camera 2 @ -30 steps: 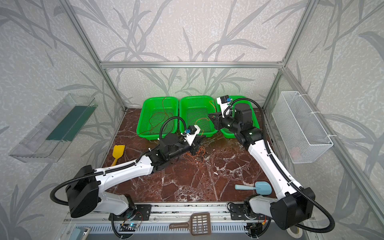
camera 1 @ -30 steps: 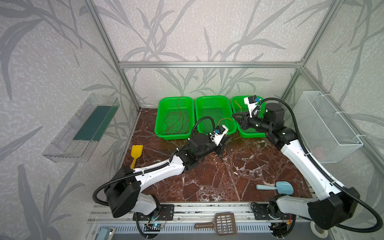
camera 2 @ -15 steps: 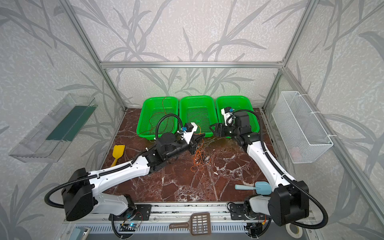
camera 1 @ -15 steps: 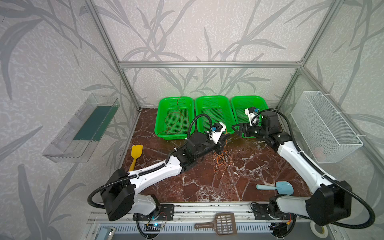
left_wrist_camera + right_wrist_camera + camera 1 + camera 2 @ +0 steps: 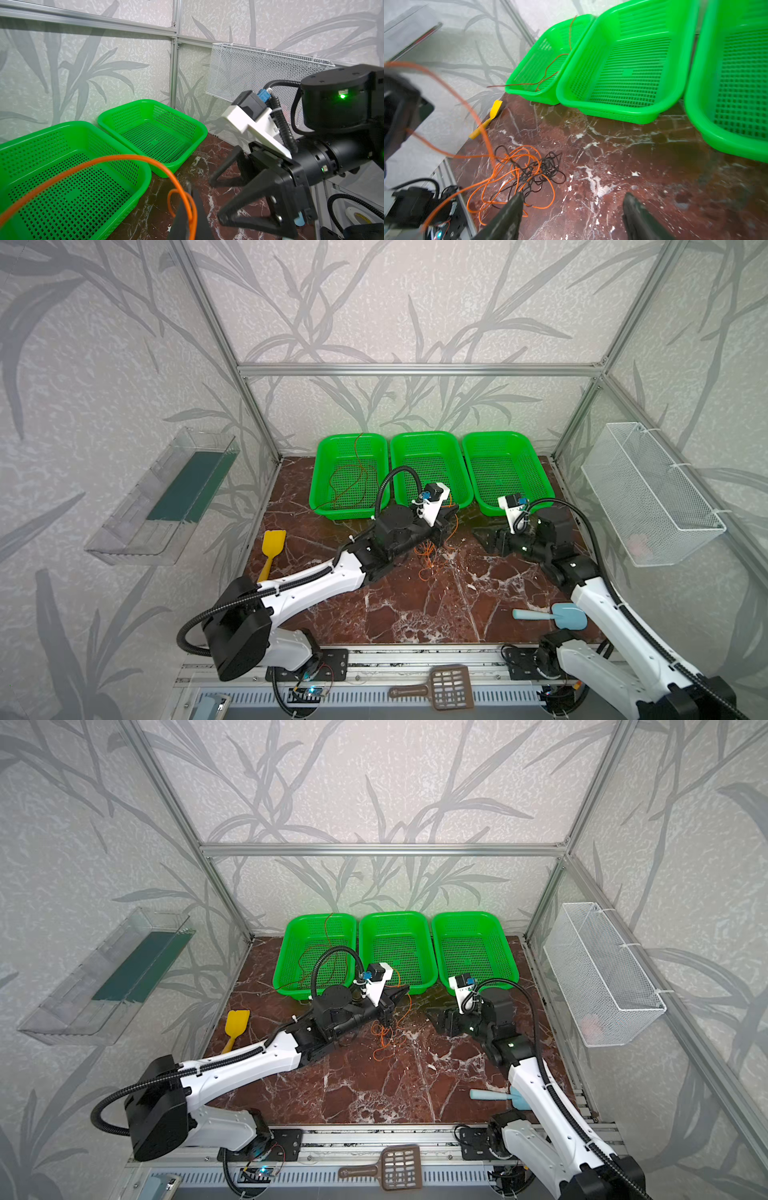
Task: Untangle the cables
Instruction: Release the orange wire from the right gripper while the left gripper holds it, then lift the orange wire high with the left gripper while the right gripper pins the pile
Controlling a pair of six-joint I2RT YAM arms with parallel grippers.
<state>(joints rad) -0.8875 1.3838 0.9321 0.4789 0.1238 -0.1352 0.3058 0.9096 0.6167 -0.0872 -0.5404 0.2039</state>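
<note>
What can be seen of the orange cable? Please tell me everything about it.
The orange cable is a very thin, flexible wire with a smooth, plastic-looking coat. One stretch rises in a curved arc to the left tool, which is shut on it. The rest lies on the marble tabletop in loose loops, tangled with the black cable.

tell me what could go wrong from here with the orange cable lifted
1. The left gripper is shut on the orange cable, whose lower loops are meshed with the black cable; pulling up could tighten the knot or drag both.
2. The open right gripper, close beside them, might pinch both at once.
</note>
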